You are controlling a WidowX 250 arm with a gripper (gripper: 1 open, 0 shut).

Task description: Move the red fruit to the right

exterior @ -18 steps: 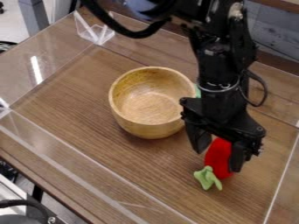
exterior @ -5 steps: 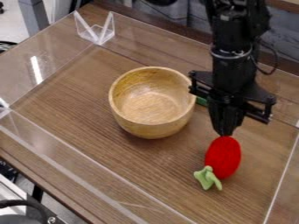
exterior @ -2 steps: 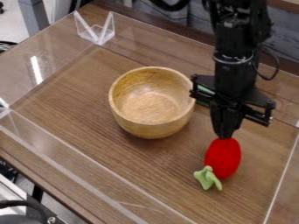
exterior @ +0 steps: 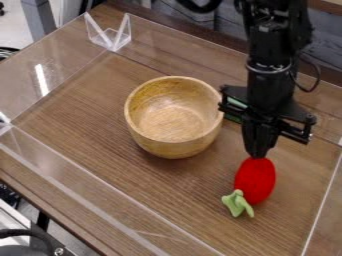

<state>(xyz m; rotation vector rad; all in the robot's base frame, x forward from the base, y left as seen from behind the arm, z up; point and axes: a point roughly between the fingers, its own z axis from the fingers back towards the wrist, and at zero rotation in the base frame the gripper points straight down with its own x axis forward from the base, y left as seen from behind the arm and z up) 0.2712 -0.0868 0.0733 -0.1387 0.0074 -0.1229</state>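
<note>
The red fruit, a small bright red strawberry with a light green leafy stem, lies on the wooden table right of the bowl, stem toward the front. My gripper points straight down just above the fruit's top. Its black fingers are pressed together, shut on nothing. Whether the tips touch the fruit I cannot tell.
A round wooden bowl stands to the left of the fruit, a short gap away. Clear plastic walls border the table, with a clear bracket at the back left. The table's right edge lies close beside the fruit.
Earlier the gripper was low with its fingers around the fruit. It has since let go and risen, and the fruit lies free. Over the last second only the gripper visibly moves, slightly to the right.
</note>
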